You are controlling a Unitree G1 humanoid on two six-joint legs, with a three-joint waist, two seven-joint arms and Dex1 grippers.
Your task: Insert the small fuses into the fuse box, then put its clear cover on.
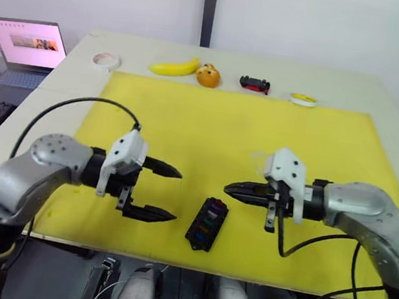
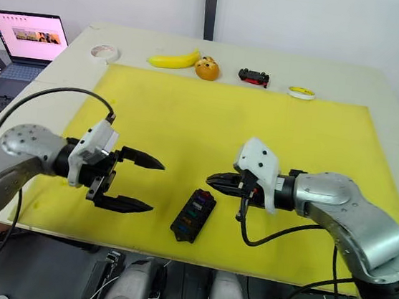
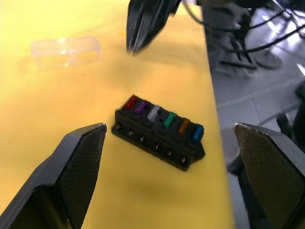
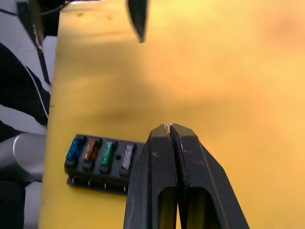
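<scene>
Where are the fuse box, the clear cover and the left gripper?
fuse box (image 3: 159,136), left wrist view, top face by the fuses.
clear cover (image 3: 66,50), left wrist view, its middle.
left gripper (image 1: 169,194), left eye view, between the fingertips.

Bright, even light; soft wrist-view blur

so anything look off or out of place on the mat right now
Nothing stands out. The fuse box lies flat on the yellow mat with six fuses seated in a row, none loose. The clear cover sits apart, not yet fitted.

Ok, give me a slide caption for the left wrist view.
Open left gripper above fuse box holding six fuses; clear cover lies apart.
</scene>
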